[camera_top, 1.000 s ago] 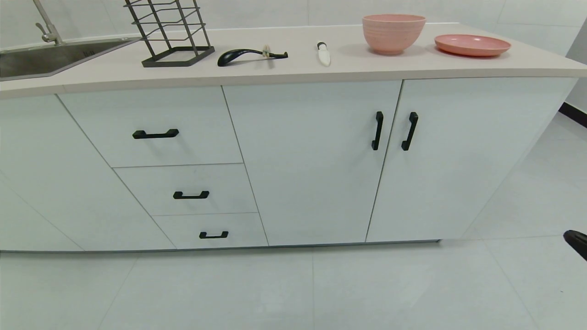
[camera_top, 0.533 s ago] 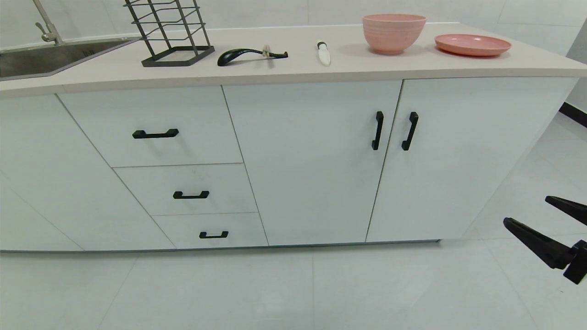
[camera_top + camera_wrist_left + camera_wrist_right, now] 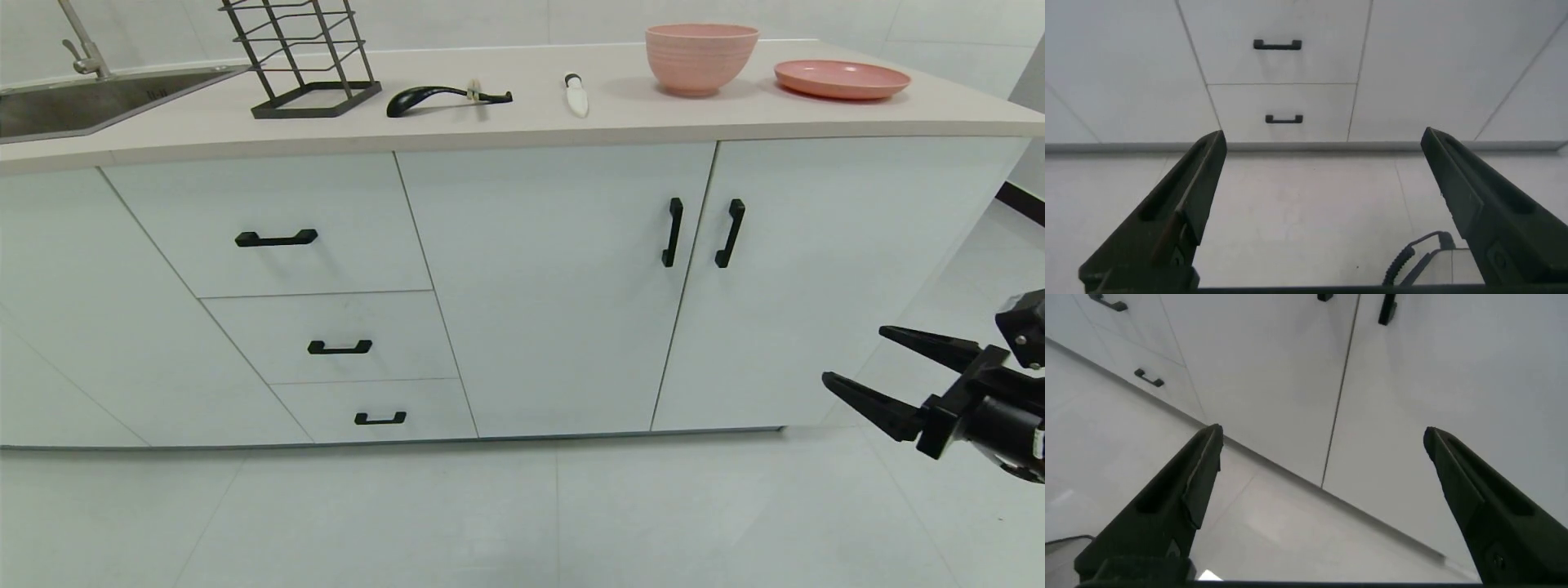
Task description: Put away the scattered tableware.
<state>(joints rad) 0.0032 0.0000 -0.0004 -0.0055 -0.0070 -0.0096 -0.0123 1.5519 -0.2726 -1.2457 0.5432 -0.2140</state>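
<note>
**Kitchen unit ahead: both grippers open, tableware up on the counter**

You're facing a pale tiled floor (image 3: 522, 523) and a white cabinet run under a beige counter (image 3: 522, 126).

R gripper (image 3: 853, 354): fingers (image 3: 869, 400) spread wide, nothing between them. It hangs low at your right, above the floor, in front of the right-hand door (image 3: 833, 278), and apart from it. The R wrist cam looks between the same spread fingers (image 3: 1167, 506) at the seam between the two doors.

L gripper (image 3: 1322, 135): fingers (image 3: 1184, 204) also wide apart and holding nothing. Past them you see floor and the two lower drawers (image 3: 1282, 98).

Further out are the paired black door handles (image 3: 671, 233), then the three-drawer stack (image 3: 326, 286) on the left.

On the counter, R to L:
- pink plate (image 3: 841, 79) near the right end
- pink bowl (image 3: 700, 57) just beside it, not touching
- small white utensil (image 3: 576, 96) w/ dark tip, lying flat
- black spoon (image 3: 441, 98), lying flat
- dark wire rack (image 3: 306, 57), upright
- sink (image 3: 82, 102) w/ tap (image 3: 82, 41) at the far left
</note>
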